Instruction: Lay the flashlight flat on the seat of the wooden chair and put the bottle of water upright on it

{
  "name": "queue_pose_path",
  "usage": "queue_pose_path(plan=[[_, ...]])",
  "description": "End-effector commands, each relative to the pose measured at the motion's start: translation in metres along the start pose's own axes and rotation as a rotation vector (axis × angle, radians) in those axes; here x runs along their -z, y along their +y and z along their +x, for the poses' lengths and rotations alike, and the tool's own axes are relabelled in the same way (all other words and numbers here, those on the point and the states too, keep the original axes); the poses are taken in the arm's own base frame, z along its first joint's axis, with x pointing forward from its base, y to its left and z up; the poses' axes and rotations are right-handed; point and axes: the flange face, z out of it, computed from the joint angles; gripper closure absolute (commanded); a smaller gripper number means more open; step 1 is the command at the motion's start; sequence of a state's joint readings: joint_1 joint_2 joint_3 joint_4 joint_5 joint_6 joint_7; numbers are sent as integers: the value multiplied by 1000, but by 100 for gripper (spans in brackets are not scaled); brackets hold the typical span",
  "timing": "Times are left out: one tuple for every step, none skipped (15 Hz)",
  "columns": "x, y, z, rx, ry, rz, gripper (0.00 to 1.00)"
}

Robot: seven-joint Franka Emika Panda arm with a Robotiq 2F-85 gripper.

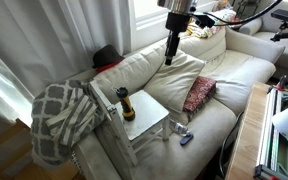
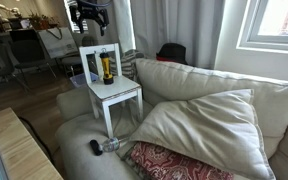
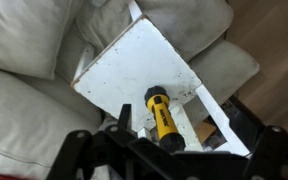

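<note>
The yellow flashlight [image 1: 126, 104] with a black head stands upright on the seat of the wooden chair [image 1: 147, 115], close to the backrest. It shows the same way in the other exterior view [image 2: 107, 68] on the seat [image 2: 119, 92]. The bottle of water [image 2: 110, 145] lies on its side on the sofa cushion in front of the chair legs [image 1: 173, 127]. My gripper [image 1: 172, 48] hangs high above the sofa, apart from everything, open and empty [image 2: 91, 14]. In the wrist view the flashlight [image 3: 162, 115] and seat [image 3: 134, 62] lie below my gripper [image 3: 179, 152].
The chair stands on a cream sofa [image 1: 224, 75]. A small blue-and-dark gadget [image 1: 186, 138] lies beside the bottle. A red patterned cushion [image 1: 199, 93] and a large cream pillow [image 2: 199, 125] lie nearby. A grey checked blanket [image 1: 62, 118] hangs over the sofa arm.
</note>
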State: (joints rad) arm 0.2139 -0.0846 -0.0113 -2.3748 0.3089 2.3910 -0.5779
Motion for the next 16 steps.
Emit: queue_pose_path(plan=[[-61,-2,56,127,-8,108,0],[-76,-4,69,162,-15,133,0],[-87,-6,80,194,-22,150,0],[-98,-10,93,244,-35,172,0],[-108,-11,101,280,-49,181,0],[-88,-17,80,220,-33,130,0],[-99,-18,90,242,-36,145,0],[-106,-18,96,253,-37,155,0],[-110,-16,100,259,-38,160,0],[-111,-15,101,260,-39,163,0],[-110,-13,102,260,-38,164,0],[-109,-12,102,260,-37,164,0],[-109,-12,103,260,-36,164,0],[-109,-12,103,261,-35,165,0],[-119,-15,101,242,-40,153,0],[-129,-22,99,265,-44,174,0]])
